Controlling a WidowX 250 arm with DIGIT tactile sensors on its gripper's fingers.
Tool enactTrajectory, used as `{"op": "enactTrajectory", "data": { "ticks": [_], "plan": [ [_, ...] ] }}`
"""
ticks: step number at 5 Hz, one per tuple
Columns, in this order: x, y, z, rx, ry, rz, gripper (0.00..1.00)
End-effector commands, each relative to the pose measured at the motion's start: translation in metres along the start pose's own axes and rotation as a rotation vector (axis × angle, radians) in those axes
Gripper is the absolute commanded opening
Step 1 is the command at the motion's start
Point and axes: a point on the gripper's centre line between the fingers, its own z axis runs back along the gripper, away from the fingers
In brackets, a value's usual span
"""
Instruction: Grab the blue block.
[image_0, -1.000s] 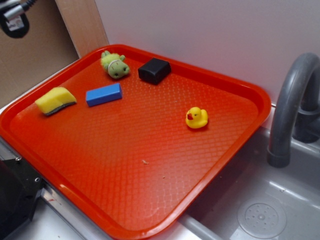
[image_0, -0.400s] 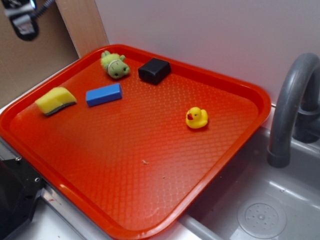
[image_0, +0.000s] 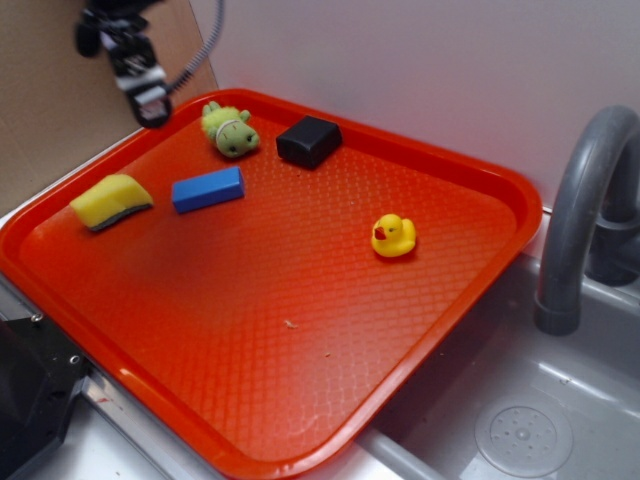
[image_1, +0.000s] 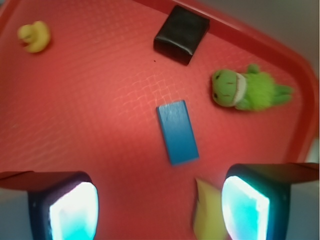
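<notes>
Red plastic fills most of what we see: a large textured tray (image_0: 300, 330) resting on the worktop beside a grey sink (image_0: 520, 400) with a curved faucet (image_0: 575, 215). On the tray's far left part we find the blue block (image_0: 208, 189), lying flat and free, with nothing touching it. A yellow sponge (image_0: 111, 200) sits just to its left, a green plush toy (image_0: 231, 129) lies behind it near the tray's back rim, and a black block (image_0: 308, 141) rests to the right of the plush. A yellow rubber duck (image_0: 393, 236) stands well apart, toward the tray's right side.

We see the gripper (image_0: 150, 103) in the exterior view hanging above the tray's far left corner, clear of every object. From the wrist view, our gripper (image_1: 160, 207) has its two fingers spread wide, holding nothing, and the blue block (image_1: 177, 131) lies on the tray between and ahead of them, its long side running roughly along the direction we look. The sponge's edge shows just beside the right finger (image_1: 250, 207).
</notes>
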Motion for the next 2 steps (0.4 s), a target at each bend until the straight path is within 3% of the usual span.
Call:
{"op": "enactTrajectory", "data": {
  "ticks": [1, 2],
  "plan": [
    [0.0443, 0.0313, -0.0566, 0.006, 0.035, -0.075, 1.00],
    [0.0379, 0.0294, -0.0631, -0.011, 0.044, -0.213, 1.00]
  ]
}}
